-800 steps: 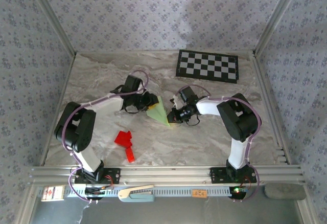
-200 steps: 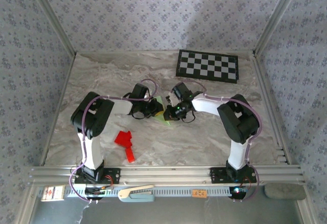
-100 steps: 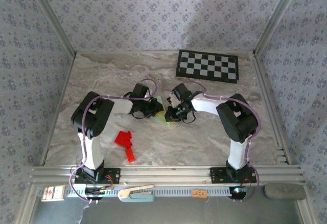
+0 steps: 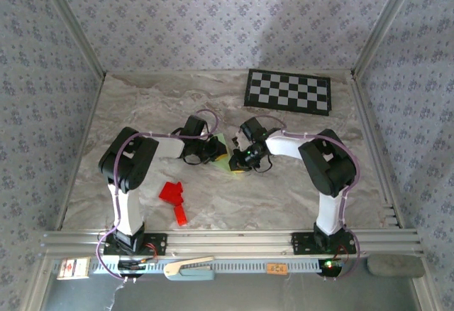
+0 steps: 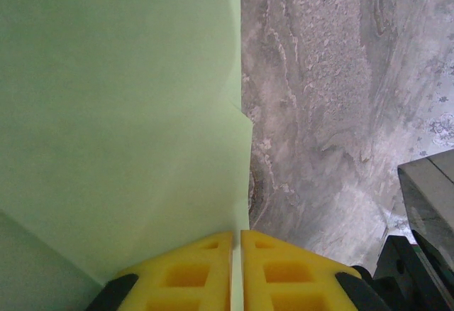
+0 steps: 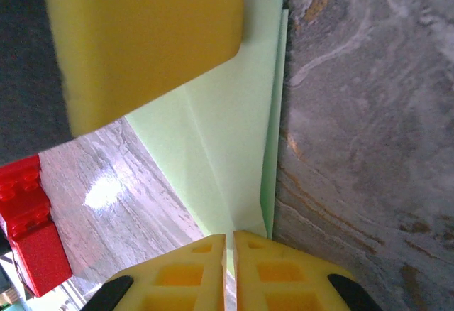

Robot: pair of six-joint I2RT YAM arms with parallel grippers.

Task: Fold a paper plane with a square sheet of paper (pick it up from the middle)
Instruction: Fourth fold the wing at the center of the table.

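The pale green paper plane [image 4: 225,150] is held at mid-table between my two grippers, most of it hidden under them in the top view. My left gripper [image 4: 216,154] is shut on one edge. In the left wrist view its yellow fingertips [image 5: 236,235] pinch the paper plane [image 5: 120,112], which spreads flat to the left. My right gripper [image 4: 238,160] is shut on the opposite, lower end. In the right wrist view it [image 6: 230,237] clamps the creased, layered paper plane [image 6: 227,140], with a yellow finger [image 6: 142,34] of the left gripper pressed on it above.
A black-and-white checkerboard [image 4: 289,91] lies at the back right. A bright red plastic block [image 4: 173,199] lies near the left arm's base and also appears as a red shape [image 6: 28,233] in the right wrist view. Patterned walls close in the marble table [image 4: 142,105].
The right gripper has barely moved along the paper. The left arm has moved down and slightly right. The left gripper has closed further; the right grip is about unchanged.
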